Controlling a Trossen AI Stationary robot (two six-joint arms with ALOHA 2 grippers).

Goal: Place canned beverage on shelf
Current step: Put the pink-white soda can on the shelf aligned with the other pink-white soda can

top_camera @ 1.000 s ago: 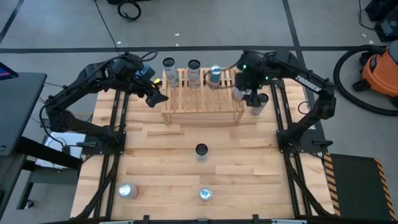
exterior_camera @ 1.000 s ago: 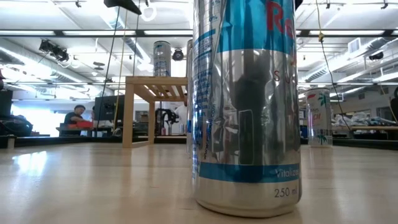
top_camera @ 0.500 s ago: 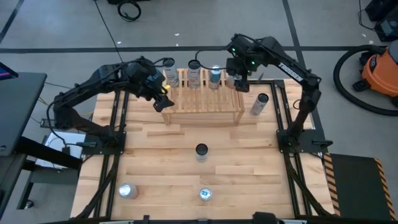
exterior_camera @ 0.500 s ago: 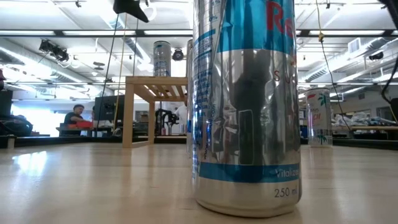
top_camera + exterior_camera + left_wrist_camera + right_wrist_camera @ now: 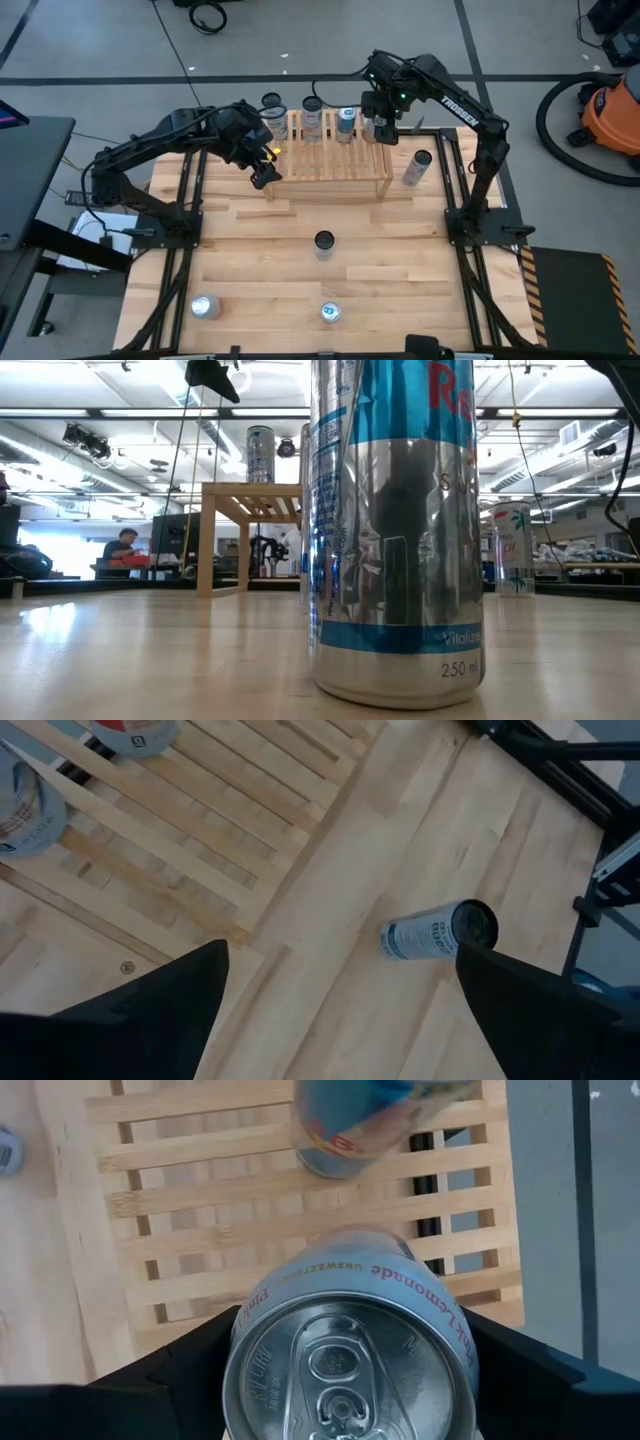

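The light wooden slatted shelf stands at the table's far middle, with three cans upright along its far side. My right gripper is over the shelf's far right end, shut on a silver "Pink Lemonade" can. My left gripper is open and empty just above the shelf's left near corner; its wrist view looks over the slats. In the low view the shelf shows behind a large can. My right gripper pinches the can's round wall just below its top rim between its two fingers, one on each side. The fingers come from above, pointing down. The can is upright over the slats; the can itself hides whether its foot rests on them.
A blue-labelled can stands upright on the table right of the shelf and the mid-table one shows in the left wrist view. Upright cans stand at mid-table and near the front edge. Black arm frames run along both sides.
My right gripper has gone toward the far edge and a little left, from beside the shelf's right end to over its far right corner, carrying the can upright. My left gripper has gone a little toward the near edge and right, to the shelf's left near corner.
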